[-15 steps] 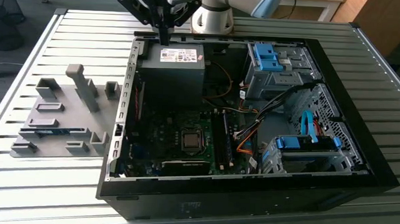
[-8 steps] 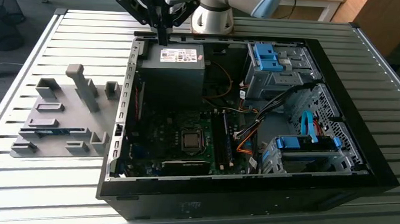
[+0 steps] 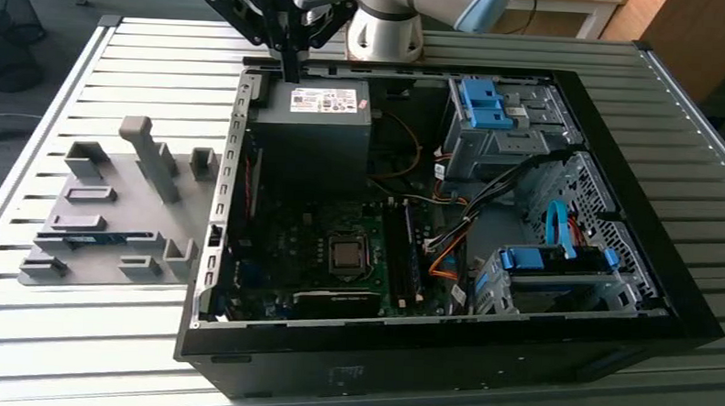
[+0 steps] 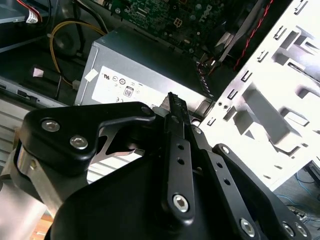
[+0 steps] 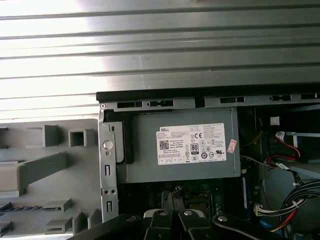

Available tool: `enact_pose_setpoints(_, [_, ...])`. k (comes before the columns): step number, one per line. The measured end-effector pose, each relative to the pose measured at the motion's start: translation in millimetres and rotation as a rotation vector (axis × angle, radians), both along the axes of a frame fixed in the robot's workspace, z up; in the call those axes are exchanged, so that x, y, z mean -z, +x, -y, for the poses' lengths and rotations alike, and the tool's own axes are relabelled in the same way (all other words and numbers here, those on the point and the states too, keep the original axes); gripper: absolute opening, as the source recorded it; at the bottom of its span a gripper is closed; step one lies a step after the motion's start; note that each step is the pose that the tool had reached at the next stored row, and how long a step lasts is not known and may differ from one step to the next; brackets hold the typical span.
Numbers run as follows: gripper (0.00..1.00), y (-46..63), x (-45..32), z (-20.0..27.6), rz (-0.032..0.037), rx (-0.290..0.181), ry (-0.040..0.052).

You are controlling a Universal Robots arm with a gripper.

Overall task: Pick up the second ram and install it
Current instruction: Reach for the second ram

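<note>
An open computer case (image 3: 454,349) is seen lying on its side on a slatted metal bench (image 3: 88,338), with the robot arm's end effector (image 3: 292,70) held above the far rim of the case, over a corner of the grey power supply (image 3: 311,127). The black fingers (image 4: 172,107) are drawn together to a narrow point in the second wrist view, and nothing is held between them.

The second ram (image 3: 86,238), a thin blue stick, is seen standing on edge in a low slot of a grey fixture plate (image 3: 154,217) set on the bench just beside the case, at the exterior view's left. It is well apart from the end effector and is not touched by it. Several upright blocks and empty holders are carried on the same plate.

Inside the case, the motherboard (image 3: 299,246) is exposed, with a square processor socket (image 3: 346,255) near its middle. A darker green memory stick (image 3: 400,250) is seated on edge in a slot just beside the socket, toward the exterior view's right. Orange and black cables (image 3: 452,248) are strung between the board and the drive bays, where blue plastic caddies (image 3: 483,103) are fitted. The power supply's white label (image 5: 192,144) is shown face-up in the first wrist view.
</note>
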State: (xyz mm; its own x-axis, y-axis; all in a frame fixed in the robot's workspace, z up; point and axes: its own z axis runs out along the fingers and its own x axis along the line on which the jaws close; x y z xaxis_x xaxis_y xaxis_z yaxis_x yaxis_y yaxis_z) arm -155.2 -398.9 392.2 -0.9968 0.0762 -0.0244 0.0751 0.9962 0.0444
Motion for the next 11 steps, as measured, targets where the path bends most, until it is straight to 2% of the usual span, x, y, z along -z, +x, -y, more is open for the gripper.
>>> enact_pose_setpoints(11, [0.11, -7.2, 0.3, 0.0, 0.0000, 0.000, -0.0001])
